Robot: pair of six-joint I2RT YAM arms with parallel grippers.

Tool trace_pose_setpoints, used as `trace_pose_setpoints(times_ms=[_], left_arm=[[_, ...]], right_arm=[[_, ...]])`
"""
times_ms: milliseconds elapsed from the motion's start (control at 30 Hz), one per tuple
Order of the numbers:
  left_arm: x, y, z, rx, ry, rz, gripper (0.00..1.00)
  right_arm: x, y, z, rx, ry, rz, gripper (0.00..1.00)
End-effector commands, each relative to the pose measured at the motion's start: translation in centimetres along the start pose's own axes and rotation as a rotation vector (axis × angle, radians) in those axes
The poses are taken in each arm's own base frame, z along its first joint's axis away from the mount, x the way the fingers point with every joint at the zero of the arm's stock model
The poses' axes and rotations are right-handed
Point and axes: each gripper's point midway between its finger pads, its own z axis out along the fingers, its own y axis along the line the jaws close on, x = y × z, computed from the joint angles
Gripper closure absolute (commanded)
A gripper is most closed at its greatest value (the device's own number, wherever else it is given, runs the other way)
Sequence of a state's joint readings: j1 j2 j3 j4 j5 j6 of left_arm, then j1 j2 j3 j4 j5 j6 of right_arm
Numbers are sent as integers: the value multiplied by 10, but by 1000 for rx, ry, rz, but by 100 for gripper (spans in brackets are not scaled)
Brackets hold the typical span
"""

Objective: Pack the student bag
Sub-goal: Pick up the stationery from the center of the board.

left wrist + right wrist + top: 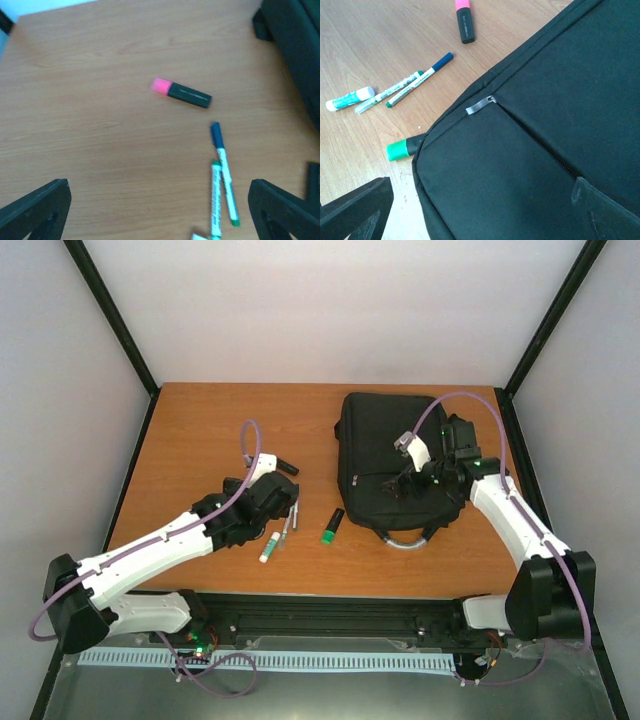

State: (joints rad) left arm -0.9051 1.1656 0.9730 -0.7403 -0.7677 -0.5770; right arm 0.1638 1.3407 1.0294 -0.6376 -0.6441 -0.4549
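Matt cloth student bag (pixel 560 90), wood-grain table (pixel 90 125)

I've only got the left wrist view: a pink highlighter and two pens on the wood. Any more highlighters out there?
Observer: Yes, one. A green-capped highlighter lies right at the edge of the student bag, on the pens' side.
Operator: And where's the right claw?
Observer: The right claw hangs open over the bag's front, holding nothing, close to the grey zip pull.
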Motion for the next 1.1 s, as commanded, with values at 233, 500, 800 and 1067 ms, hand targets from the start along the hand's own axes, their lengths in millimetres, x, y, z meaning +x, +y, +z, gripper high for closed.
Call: trace_pose_setpoints(times_ms=[233, 500, 800, 1067], left_arm=[[52, -89, 13, 334, 317, 86, 35], [81, -132, 35, 400, 452, 78, 35], [105, -156, 52, 410, 522, 125, 39], [121, -164, 59, 384, 532, 188, 46]], right_arm=[[-4, -7, -3, 59, -19, -21, 0], [-9, -2, -13, 69, -62, -75, 6], [-6, -7, -12, 86, -50, -81, 11], [-4, -12, -15, 98, -54, -76, 12]])
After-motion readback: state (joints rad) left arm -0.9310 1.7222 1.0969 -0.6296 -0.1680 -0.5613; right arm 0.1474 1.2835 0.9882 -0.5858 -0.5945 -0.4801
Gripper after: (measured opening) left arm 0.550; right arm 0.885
